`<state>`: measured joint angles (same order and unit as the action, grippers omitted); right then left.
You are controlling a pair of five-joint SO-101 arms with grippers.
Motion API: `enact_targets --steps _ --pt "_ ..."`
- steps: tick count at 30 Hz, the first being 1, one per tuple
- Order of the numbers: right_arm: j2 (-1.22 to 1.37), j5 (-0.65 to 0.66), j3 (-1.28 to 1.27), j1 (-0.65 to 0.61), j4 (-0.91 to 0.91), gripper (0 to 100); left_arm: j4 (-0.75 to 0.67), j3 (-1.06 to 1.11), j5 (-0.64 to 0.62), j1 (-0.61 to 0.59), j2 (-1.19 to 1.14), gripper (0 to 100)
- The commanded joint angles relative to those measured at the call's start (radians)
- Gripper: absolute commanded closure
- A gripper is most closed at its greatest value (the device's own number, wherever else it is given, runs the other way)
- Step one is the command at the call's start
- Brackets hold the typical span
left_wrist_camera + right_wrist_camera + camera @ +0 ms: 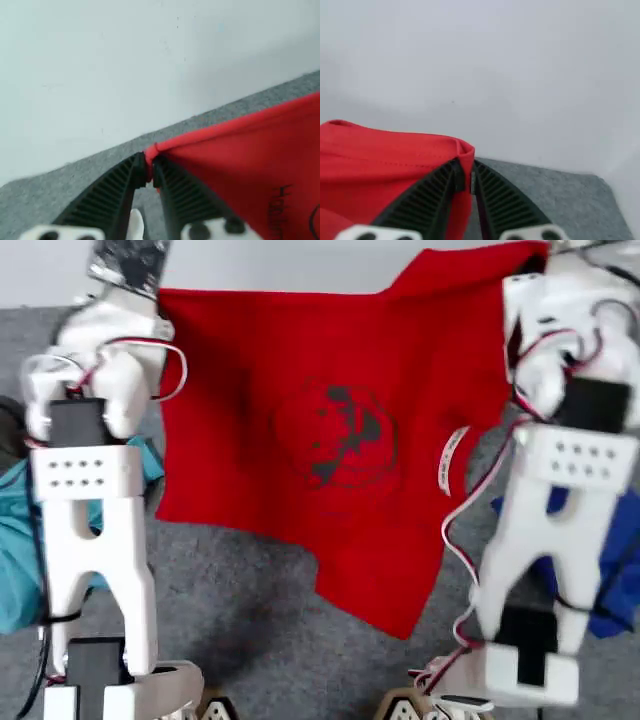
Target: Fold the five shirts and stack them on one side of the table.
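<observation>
A red shirt [330,440] with a dark round print hangs spread between my grippers above the far middle of the grey table, one sleeve hanging toward the near side. My left gripper [148,167] is shut on the red shirt's [250,150] far left corner, close to the white wall. At the far right, my right gripper [465,172] is shut on the red shirt's [380,160] other far corner, the cloth pinched between its black ribbed fingers [435,192]. From above, the left arm [95,440] and the right arm [560,440] flank the shirt.
A teal shirt [20,540] lies bunched at the left edge under the left arm. A blue shirt [610,560] lies at the right edge beside the right arm. A white wall [125,60] rises just behind the table's far edge. Grey table [240,590] shows near the front.
</observation>
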<state>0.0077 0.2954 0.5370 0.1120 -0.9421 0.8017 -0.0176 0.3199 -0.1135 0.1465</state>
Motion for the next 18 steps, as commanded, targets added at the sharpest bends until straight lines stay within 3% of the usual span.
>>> enact_targets --steps 1,4,9,18 --pt "0.085 -0.006 0.005 -0.022 0.077 98.8 -0.359 0.168 -0.003 -0.02 -0.064 99" --pt "0.14 -0.006 0.006 -0.045 0.041 98.8 -0.451 0.188 -0.003 -0.021 -0.218 99" --pt "0.14 -0.006 0.006 -0.068 -0.134 98.8 -0.434 0.127 -0.003 -0.032 -0.423 99" --pt "0.028 0.018 0.0 -0.068 -0.585 98.8 -0.069 0.097 -0.002 -0.101 -0.328 99"
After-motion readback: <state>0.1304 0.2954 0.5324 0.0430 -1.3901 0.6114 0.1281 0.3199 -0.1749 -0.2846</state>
